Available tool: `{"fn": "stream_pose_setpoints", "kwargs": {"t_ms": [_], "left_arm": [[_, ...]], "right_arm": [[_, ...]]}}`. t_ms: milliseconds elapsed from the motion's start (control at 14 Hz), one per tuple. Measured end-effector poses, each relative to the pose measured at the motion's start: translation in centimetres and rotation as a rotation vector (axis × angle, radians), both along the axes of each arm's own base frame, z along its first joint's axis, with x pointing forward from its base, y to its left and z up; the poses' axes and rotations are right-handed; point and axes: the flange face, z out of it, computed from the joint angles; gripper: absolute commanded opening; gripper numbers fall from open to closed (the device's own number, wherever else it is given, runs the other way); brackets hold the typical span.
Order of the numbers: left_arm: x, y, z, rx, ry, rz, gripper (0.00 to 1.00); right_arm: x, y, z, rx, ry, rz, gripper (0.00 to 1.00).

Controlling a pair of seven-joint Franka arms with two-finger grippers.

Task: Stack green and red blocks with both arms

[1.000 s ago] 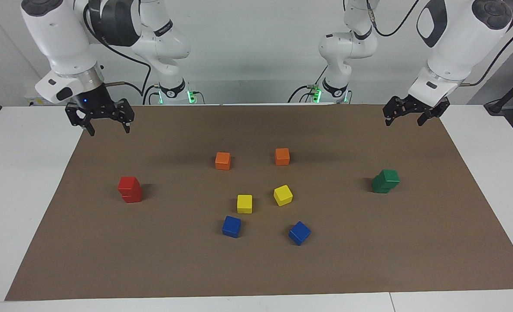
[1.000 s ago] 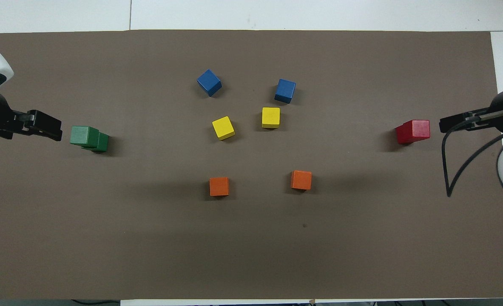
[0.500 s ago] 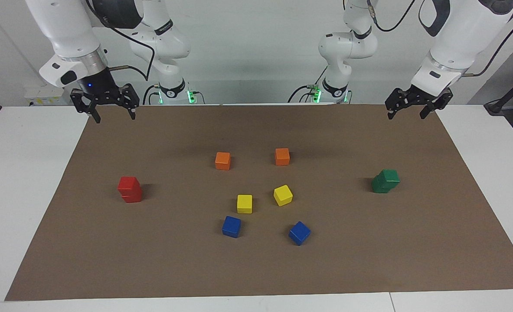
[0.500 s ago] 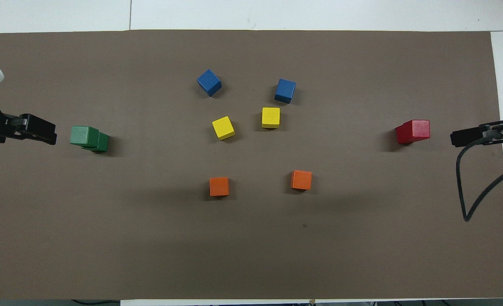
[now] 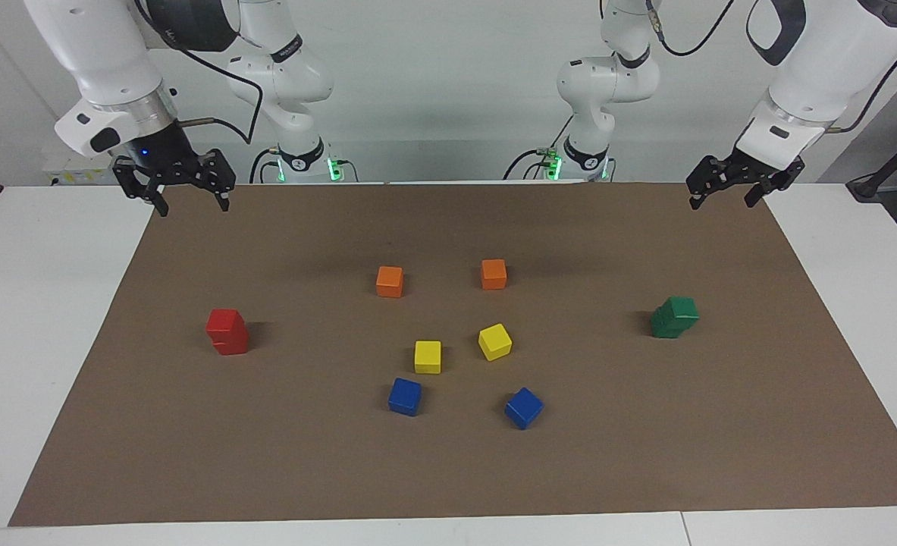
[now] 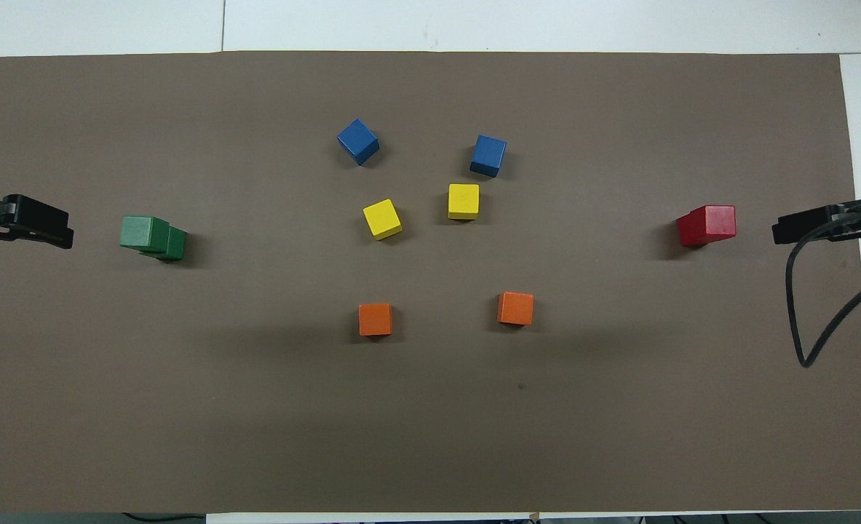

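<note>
Both claws, left claw (image 5: pixel 744 191) and right claw (image 5: pixel 177 189), spread and empty.

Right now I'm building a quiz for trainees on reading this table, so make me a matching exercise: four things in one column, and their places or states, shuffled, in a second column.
Column one:
1. red blocks
2. green blocks
3. orange blocks
4. blue blocks

Column two:
A. single blocks, farthest from the robots
B. stacked in two, toward the left arm's end of the table
C. single blocks, nearest to the robots
D. stacked in two, toward the right arm's end of the table

Pairs: 1-D, 2-B, 3-C, 4-A
</note>
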Motion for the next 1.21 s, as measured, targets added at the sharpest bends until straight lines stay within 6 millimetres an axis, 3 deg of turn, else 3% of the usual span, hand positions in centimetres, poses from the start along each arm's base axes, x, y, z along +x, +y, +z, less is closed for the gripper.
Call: {"fn": "stream_pose_setpoints", "kwargs": {"t_ms": [286,929,1214], "left_arm": [[0.0,0.9,-0.2,-0.003,0.005,0.017,1.00],[-0.3,-0.2,0.3,-0.003,0.003,-0.001,1.00],[-0.2,-0.2,-0.9,-0.002,0.022,-0.001,1.00]], "right_arm": [[0.4,0.0,0.1,-0.001,-0.001,0.000,1.00],[0.4,-0.3,0.0,-0.002,-0.001,-0.007,1.00],[0.3,-0.6,0.0,-0.002,0.005,-0.011,1.00]]}}
